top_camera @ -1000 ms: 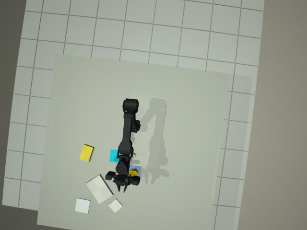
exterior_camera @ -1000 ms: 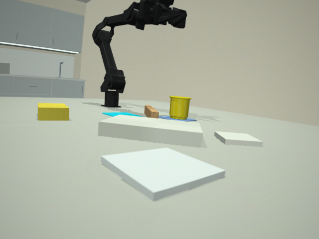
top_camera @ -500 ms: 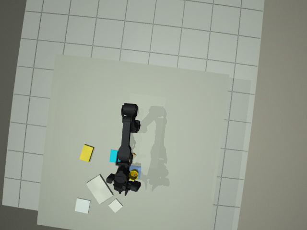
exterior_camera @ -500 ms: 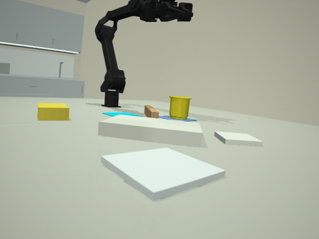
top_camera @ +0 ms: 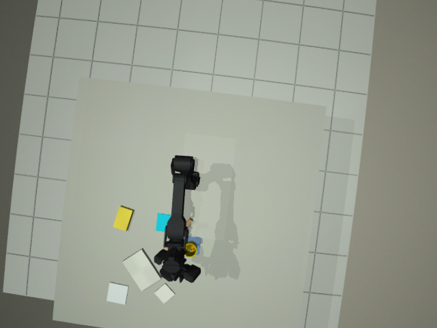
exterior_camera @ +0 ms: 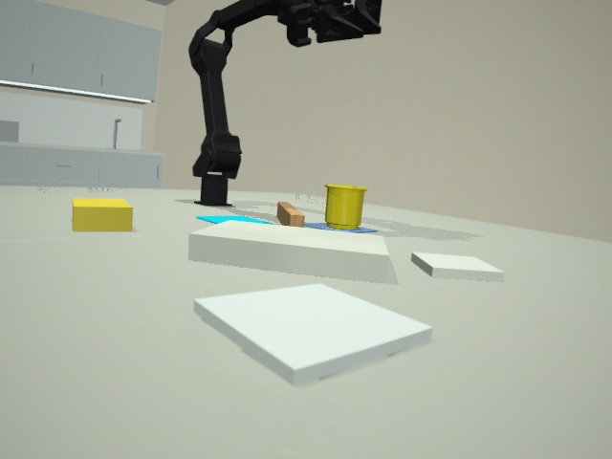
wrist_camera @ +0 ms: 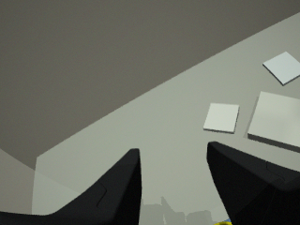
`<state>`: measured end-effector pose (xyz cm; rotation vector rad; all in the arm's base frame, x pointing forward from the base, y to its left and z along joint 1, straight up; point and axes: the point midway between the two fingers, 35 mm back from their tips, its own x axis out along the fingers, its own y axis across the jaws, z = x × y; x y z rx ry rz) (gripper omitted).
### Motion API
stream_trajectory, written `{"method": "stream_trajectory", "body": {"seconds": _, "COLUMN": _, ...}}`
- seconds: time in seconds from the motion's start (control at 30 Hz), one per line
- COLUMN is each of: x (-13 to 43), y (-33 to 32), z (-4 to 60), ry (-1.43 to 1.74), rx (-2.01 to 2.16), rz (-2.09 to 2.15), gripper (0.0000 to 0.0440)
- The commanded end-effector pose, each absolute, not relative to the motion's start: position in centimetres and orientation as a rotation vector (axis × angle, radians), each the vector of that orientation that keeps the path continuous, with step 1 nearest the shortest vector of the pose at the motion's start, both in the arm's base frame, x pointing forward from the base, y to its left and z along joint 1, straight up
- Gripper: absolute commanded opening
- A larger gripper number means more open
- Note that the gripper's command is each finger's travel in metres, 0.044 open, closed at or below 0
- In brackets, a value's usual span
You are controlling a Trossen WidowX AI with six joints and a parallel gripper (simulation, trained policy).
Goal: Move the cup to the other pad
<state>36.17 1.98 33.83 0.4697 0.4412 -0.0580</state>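
Pale desk, beige wall, grey cabinets — cup upright on blue pad, below tool — fingers partly apart, nothing between.

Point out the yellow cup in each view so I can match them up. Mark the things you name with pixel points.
Top: the yellow cup (top_camera: 190,249) (exterior_camera: 344,207) (wrist_camera: 223,223) is below centre, right beside the arm.
Exterior: right of centre, upright on the blue pad (top_camera: 194,240) (exterior_camera: 365,230).
Wrist: only a sliver at the bottom edge, right of centre.
Shared landmark: the small cream square slab (top_camera: 164,293) (exterior_camera: 457,263) (wrist_camera: 222,117).
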Motion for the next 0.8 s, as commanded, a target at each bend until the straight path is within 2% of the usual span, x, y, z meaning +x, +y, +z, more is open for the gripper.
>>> {"method": "stream_trajectory", "body": {"seconds": 0.0, "x": 36.5, "y": 2.3, "z": 33.6, "ry": 0.484, "rx": 0.514, "rz": -0.069, "gripper": 0.0172}}
{"method": "stream_trajectory", "body": {"seconds": 0.77, "x": 37.4, "y": 3.3, "z": 31.3, "ry": 0.758, "rx": 0.764, "rz": -0.233, "gripper": 0.0175}}
